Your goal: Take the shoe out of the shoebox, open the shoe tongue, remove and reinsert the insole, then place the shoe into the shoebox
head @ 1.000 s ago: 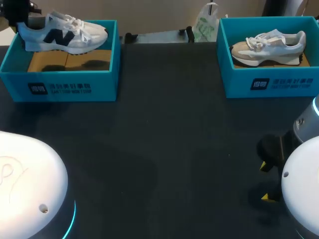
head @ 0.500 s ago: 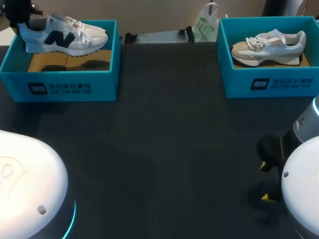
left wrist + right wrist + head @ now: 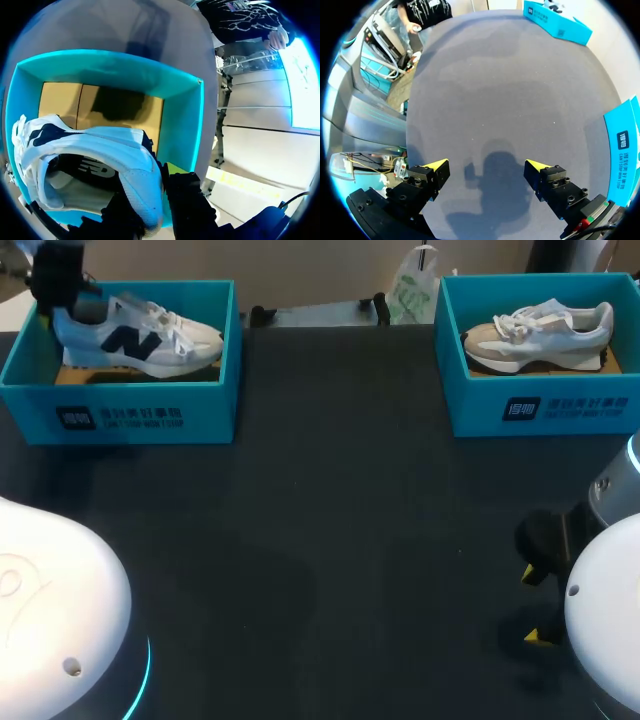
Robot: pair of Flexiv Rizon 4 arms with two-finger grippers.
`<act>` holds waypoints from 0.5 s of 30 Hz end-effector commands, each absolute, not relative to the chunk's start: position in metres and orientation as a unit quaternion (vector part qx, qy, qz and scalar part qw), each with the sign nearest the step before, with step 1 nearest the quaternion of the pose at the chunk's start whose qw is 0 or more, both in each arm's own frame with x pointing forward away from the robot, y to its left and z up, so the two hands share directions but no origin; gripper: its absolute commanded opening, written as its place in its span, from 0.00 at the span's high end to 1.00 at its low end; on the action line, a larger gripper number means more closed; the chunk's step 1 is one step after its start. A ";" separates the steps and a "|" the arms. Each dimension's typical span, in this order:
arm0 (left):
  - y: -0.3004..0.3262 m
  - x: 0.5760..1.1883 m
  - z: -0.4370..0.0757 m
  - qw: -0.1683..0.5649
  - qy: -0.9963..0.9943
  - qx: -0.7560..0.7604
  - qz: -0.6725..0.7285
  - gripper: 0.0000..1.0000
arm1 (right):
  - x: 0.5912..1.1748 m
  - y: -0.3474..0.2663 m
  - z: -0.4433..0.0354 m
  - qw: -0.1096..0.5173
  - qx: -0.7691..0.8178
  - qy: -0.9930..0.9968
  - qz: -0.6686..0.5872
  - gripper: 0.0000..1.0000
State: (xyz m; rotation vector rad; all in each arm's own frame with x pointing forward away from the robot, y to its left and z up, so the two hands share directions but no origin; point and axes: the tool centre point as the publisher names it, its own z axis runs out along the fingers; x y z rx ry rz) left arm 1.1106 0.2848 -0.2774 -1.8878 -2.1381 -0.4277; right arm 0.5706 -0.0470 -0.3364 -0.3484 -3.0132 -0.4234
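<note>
Clamped at the heel by the left fingers (image 3: 152,200): a white shoe (image 3: 140,335) with a dark letter on its side. Hangs inside the teal shoebox (image 3: 120,408) at the far left corner of the desk (image 3: 330,540), toe toward the box's right wall, sole close over the brown cardboard floor (image 3: 60,100). Pinched from two sides at the heel collar, as seen from the left wrist.

Probably light. Soft and floppy in the mesh upper and tongue, stiffer at the heel counter and sole. Best taken just there, at the heel rim, firm enough to bear a pinch without collapsing. Apt to droop and swing at the toe when carried by the heel alone. Loose laces, so liable to snag. Insole likely thin and bendy, best nipped at its heel edge.

Right fingers (image 3: 486,167) spread wide around nothing, low over bare desk near the near right corner. Another beige shoe (image 3: 540,332) in a second teal box (image 3: 540,410) at the far right corner, untouched.

Against a second ago: shoe lower in the head view and nearer the box's front wall, toe tipped down, no longer riding above the far wall. Left fingers shifted along with it. Right fingers exactly as before.
</note>
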 end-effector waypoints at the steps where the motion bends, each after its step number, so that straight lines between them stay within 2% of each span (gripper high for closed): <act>1: 0.289 1.098 -0.279 0.122 -0.733 -0.652 -0.151 1.00 | 0.568 -0.048 -0.335 0.038 -0.113 -0.983 -0.139 0.00; 15: 0.296 1.082 -0.282 0.132 -0.728 -0.660 -0.128 1.00 | 0.568 -0.048 -0.335 0.038 -0.113 -0.983 -0.139 0.00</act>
